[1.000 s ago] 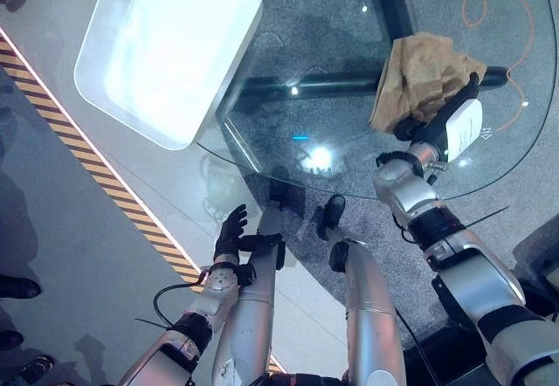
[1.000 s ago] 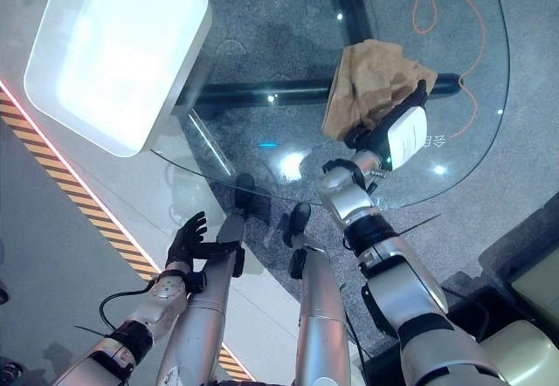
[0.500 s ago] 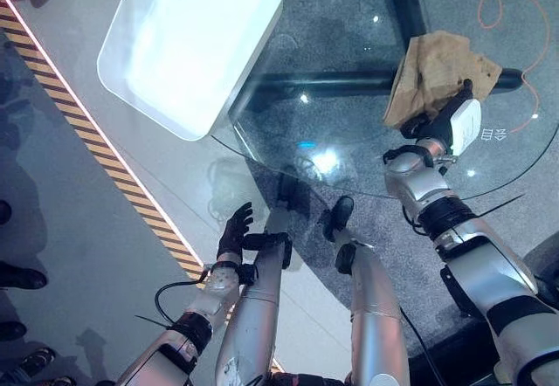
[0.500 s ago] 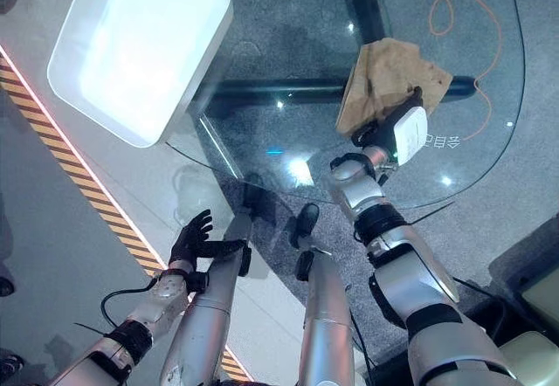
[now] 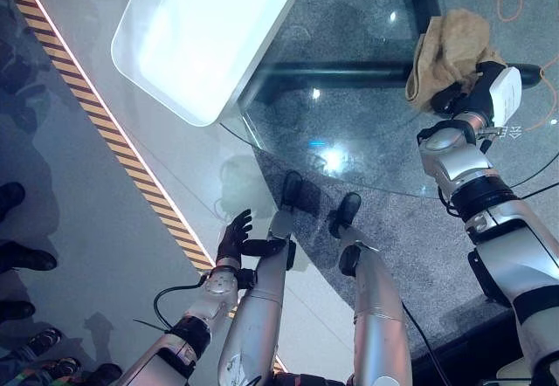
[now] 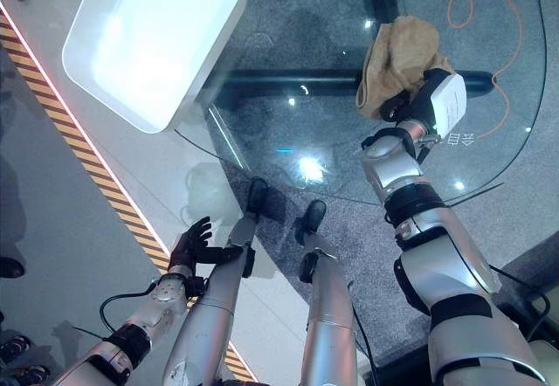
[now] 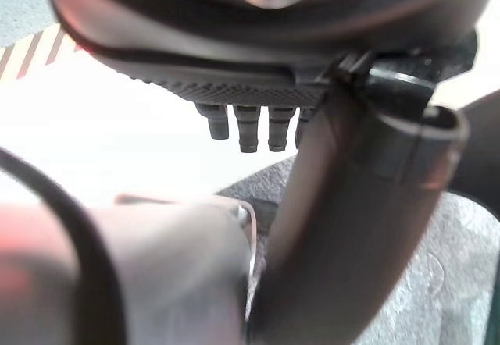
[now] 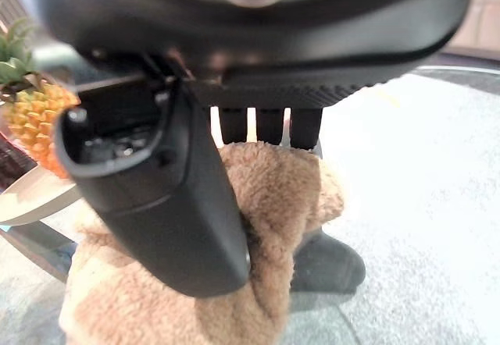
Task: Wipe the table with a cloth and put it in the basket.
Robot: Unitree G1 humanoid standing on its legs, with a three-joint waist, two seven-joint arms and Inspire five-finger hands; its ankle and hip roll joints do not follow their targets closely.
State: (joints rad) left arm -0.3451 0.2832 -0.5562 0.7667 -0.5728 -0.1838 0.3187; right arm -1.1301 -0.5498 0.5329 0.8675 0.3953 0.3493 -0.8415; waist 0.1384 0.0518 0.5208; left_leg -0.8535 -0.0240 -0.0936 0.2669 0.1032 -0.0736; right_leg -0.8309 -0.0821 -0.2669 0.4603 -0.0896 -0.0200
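Up on the round clear glass table (image 5: 367,155), in the left eye view, a crumpled tan terry cloth (image 5: 447,50) lies bunched in soft folds near the far right part of the top, over a dark bar seen through the glass. The right hand (image 5: 476,92) sits at the cloth's near edge, dark fingers tucked into the fabric, the arm reaching up from the lower right with its elbow bent. A white rectangular plastic basket (image 5: 205,32) with rounded corners stands on the glass at the table's left edge, well apart from the cloth. The left hand (image 5: 232,236) hangs low beside the table, away from the glass, fingers spread and relaxed, holding nothing.

From the right eye view, the same cloth (image 6: 397,61) looks heaped and rumpled, and the right hand (image 6: 421,102) is on its lower right side. An orange line (image 6: 489,28) loops on the glass beyond.

Close in, the left wrist view has the left hand's fingers (image 7: 250,130) straight in a short row, touching nothing.

Finally, the right wrist view has the thumb (image 8: 168,204) pressed onto the fluffy tan cloth (image 8: 273,204) and the fingers (image 8: 269,126) bent down behind it, pinching a fold. A pineapple (image 8: 31,107) stands on a pale dish to one side.
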